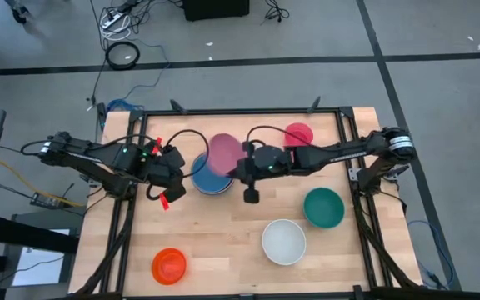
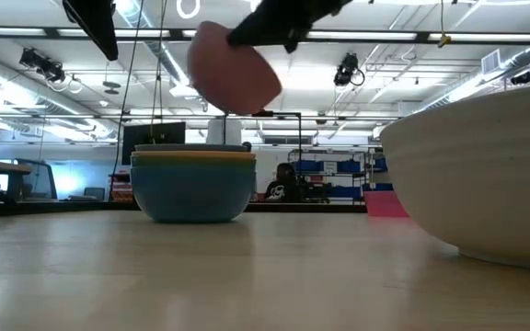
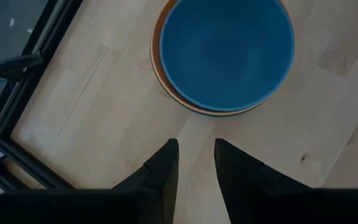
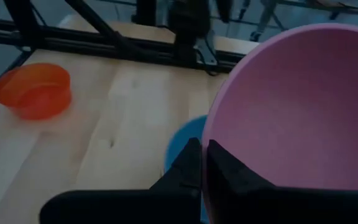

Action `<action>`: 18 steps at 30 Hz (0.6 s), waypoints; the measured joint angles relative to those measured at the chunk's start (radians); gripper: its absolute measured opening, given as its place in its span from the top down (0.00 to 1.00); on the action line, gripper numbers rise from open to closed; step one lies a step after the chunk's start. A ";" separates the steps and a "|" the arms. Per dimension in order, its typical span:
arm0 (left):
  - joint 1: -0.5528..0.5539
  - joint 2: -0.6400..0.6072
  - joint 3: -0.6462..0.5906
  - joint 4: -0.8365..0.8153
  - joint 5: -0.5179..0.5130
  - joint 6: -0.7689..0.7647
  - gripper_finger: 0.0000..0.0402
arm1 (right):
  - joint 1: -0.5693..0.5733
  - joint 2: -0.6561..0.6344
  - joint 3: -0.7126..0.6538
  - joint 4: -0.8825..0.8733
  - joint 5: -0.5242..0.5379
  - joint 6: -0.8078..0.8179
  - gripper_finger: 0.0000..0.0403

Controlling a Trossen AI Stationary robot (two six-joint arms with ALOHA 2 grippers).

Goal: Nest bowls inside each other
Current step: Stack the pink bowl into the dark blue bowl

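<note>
My right gripper is shut on a pink bowl, which hangs tilted above a stack of bowls at the table's middle. The stack's innermost bowl is blue and sits inside an orange one. My left gripper hovers open just left of the stack, over bare wood, touching nothing. A magenta bowl, a teal bowl, a white bowl and a red-orange bowl stand apart on the table on their bases. My right gripper pinches the pink bowl's rim, one finger inside the bowl and one outside. The fingers come from the table's right, slanting down. The bowl is lifted clear, tilted with its opening toward the gripper, over the stack's far side.
The table's black frame rails run along its edges. Bare wood lies between the stack and the near edge. In the low view the white bowl stands large at the right.
</note>
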 joint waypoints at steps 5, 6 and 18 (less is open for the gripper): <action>0.000 0.000 0.000 0.000 0.000 -0.004 0.72 | 0.011 0.124 0.079 -0.007 -0.013 -0.001 1.00; 0.000 0.000 0.000 0.000 0.000 -0.005 0.72 | 0.013 0.146 0.091 -0.014 -0.014 -0.001 1.00; 0.000 0.000 0.000 -0.001 -0.001 -0.007 0.72 | -0.002 0.261 0.179 -0.141 -0.076 0.138 0.77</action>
